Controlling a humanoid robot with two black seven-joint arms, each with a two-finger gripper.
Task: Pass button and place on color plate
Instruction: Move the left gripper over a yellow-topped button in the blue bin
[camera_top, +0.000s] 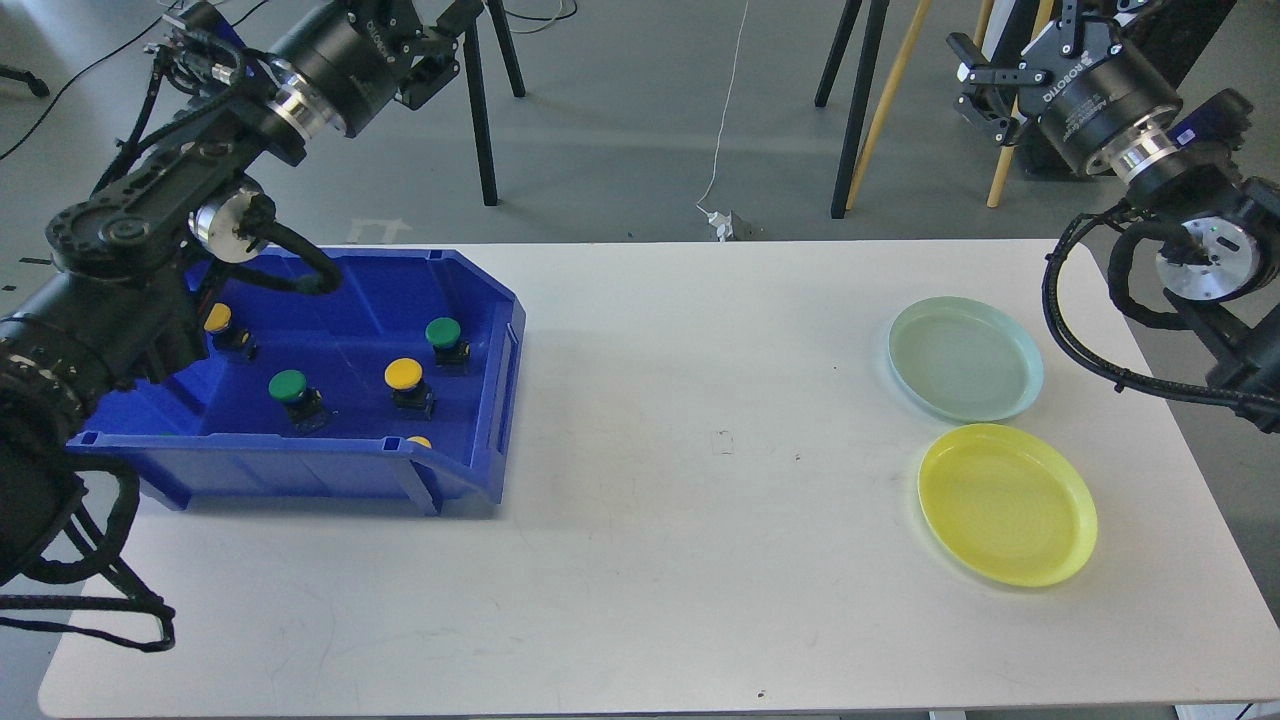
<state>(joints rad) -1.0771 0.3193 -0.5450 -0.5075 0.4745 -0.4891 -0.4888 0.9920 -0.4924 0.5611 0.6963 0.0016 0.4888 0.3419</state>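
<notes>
Several push buttons lie in a blue bin (508, 340) at the table's left: a green one (443, 332), a yellow one (403, 374), another green one (288, 386), a yellow one (217, 318) by my left arm, and a yellow one (420, 441) mostly hidden behind the front wall. A pale green plate (965, 358) and a yellow plate (1006, 503) sit empty at the right. My left gripper (437, 58) hangs high above the bin's back, open and empty. High beyond the table's far right corner, my right gripper (978, 88) is open and empty too.
The white table (700, 500) spreads between bin and plates. Tripod legs (485, 120) and wooden poles (885, 90) stand on the floor behind the far edge. Cables loop off my right arm (1080, 340) beside the pale green plate.
</notes>
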